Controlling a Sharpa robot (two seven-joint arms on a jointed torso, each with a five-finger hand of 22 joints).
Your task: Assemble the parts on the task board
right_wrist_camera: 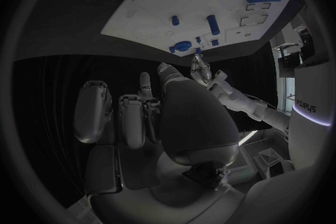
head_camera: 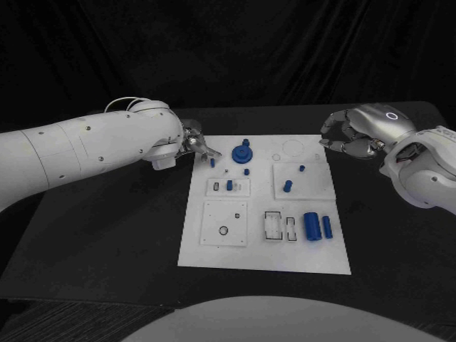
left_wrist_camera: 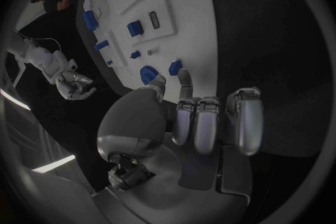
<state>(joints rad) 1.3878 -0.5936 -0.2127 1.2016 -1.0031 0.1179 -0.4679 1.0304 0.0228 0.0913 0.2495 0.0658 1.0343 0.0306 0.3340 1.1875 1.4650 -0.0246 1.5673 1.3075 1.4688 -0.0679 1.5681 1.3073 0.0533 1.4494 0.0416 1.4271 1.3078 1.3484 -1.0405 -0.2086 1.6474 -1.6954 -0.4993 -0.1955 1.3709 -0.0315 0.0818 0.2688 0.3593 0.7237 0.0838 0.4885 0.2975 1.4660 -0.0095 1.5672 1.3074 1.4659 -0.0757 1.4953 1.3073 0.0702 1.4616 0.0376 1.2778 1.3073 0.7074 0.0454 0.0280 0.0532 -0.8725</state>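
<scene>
**A:** Where do your hands stand right now?

**B:** Your left hand hovers at the far left corner of the task board, right by a small blue peg near that edge. The left wrist view shows its fingers curled in with the thumb reaching toward the board. It looks like nothing is in them, though the tips are too small in the head view to be sure.

**A:** And the right?

**B:** Your right hand hangs above the black tabletop just off the far right corner, fingers curled inward and holding nothing, probably parked there to keep the board clear.

**A:** The parts?

**B:** All on the board: a round blue knob at the far edge, a blue pin standing in the raised right plate, and a large blue cylinder lying beside a slimmer one on the near right. You're likely lining up for the corner peg.
</scene>
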